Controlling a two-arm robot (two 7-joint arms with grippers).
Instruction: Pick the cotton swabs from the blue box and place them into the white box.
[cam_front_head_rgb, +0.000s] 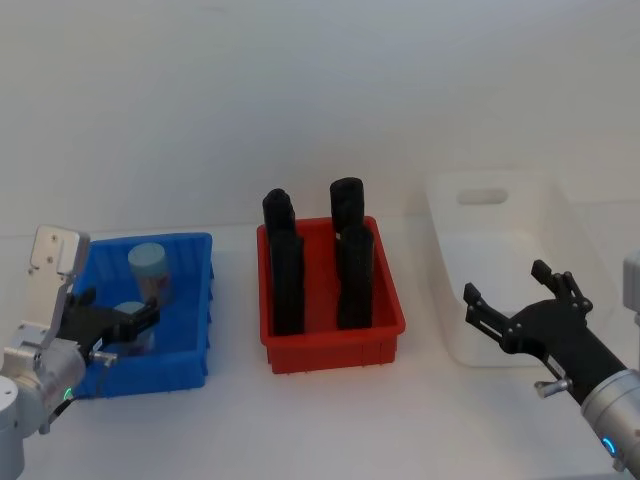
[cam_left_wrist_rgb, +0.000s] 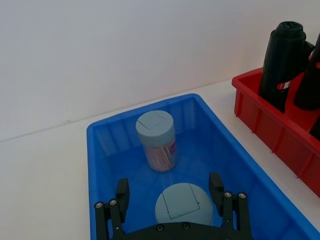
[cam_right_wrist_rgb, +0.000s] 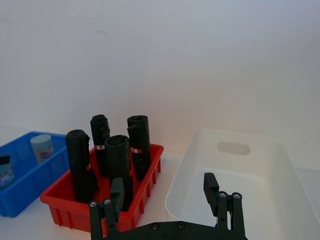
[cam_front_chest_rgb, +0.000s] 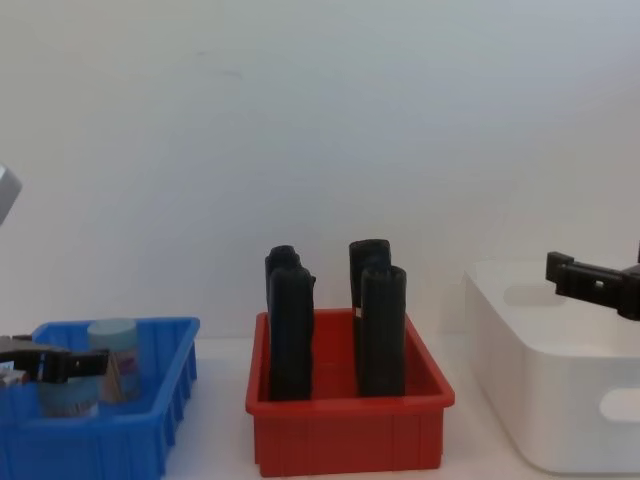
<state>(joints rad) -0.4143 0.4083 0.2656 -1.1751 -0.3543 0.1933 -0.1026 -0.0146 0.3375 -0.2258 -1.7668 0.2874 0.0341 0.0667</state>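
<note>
Two sets of jaws: how does the left one stand?
— Wide. The left gripper (cam_left_wrist_rgb: 169, 190) is down in the blue box (cam_left_wrist_rgb: 227, 150), one finger on either side of the near cotton swab jar (cam_left_wrist_rgb: 182, 207). One finger is close against the lid and the other has a gap.
And the other swabs?
— A second jar (cam_left_wrist_rgb: 157, 140) stands upright farther back in the same box, apart from the first.
The right side?
— The right gripper (cam_front_head_rgb: 505, 283) hangs in the air at the near side of the white box (cam_front_head_rgb: 575, 235), jaws spread wide and gripping nothing.
What stands between?
— A red bin (cam_front_head_rgb: 330, 350) holds four tall black rolls (cam_front_head_rgb: 288, 285) that rise well above its rim. It sits between the blue and white boxes.
Surface and room?
— The surface (cam_front_head_rgb: 330, 430) is white, with a plain white wall (cam_front_head_rgb: 300, 100) behind. Strips of bare surface part the three bins, and more lies open in front.
</note>
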